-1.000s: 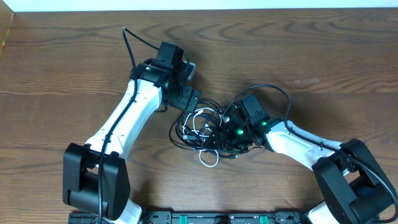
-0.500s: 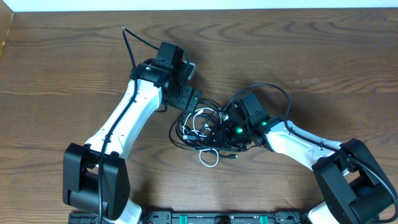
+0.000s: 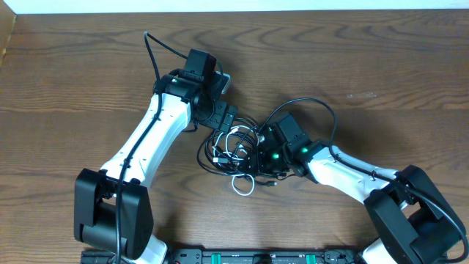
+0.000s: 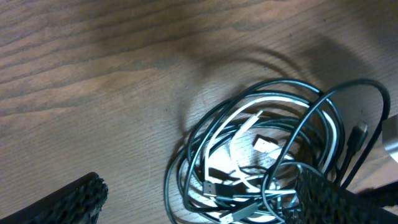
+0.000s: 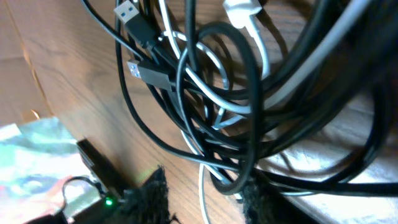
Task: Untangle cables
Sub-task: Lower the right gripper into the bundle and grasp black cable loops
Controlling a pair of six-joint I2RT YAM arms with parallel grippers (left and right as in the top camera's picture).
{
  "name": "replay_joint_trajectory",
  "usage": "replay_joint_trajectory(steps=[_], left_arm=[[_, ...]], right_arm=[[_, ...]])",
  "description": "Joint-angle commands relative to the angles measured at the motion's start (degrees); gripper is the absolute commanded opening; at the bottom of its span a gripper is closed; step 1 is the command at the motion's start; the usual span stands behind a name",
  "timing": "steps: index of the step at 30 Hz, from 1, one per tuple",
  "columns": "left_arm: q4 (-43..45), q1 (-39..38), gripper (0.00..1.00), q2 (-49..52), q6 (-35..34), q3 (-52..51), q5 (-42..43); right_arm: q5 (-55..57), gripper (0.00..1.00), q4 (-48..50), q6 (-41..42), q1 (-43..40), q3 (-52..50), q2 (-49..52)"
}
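Note:
The cables [image 3: 233,150] lie in one tangled heap on the wooden table [image 3: 381,59] between the two arms. Black cords loop around a white one [image 3: 245,189], whose loop sticks out at the front. My left gripper [image 3: 222,125] hangs at the heap's back left edge. In its wrist view it [image 4: 199,202] is wide open, with the cables [image 4: 267,155] spread between the fingers, nearer the right one. My right gripper [image 3: 261,158] is in the heap's right side. In the right wrist view it [image 5: 205,196] has narrowed jaws. A black loop [image 5: 245,155] lies against one finger and a white strand passes through the gap.
The arms' own thicker black wires [image 3: 152,55] [image 3: 322,110] arch up behind the left wrist and over the right wrist. A black rail [image 3: 256,257] runs along the table's front edge. USB plugs [image 5: 127,12] stick out of the heap.
My right gripper has pushed left into the heap and its jaws have narrowed. The tangle has shifted slightly left. The left arm has not moved.

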Motion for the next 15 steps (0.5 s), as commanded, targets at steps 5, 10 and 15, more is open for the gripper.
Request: replay_joint_trajectory(steps=[5, 10, 15], left_arm=[[0.17, 0.09, 0.98, -0.55, -0.70, -0.17, -0.74], [0.13, 0.09, 0.97, -0.55, -0.70, -0.17, -0.74], [0.09, 0.09, 0.98, -0.52, -0.70, -0.17, -0.74]], right_arm=[[3.89, 0.01, 0.26, 1.53, 1.42, 0.72, 0.20], [3.76, 0.01, 3.43, 1.49, 0.31, 0.72, 0.17], [-1.64, 0.01, 7.72, 0.46, -2.78, 0.74, 0.17]])
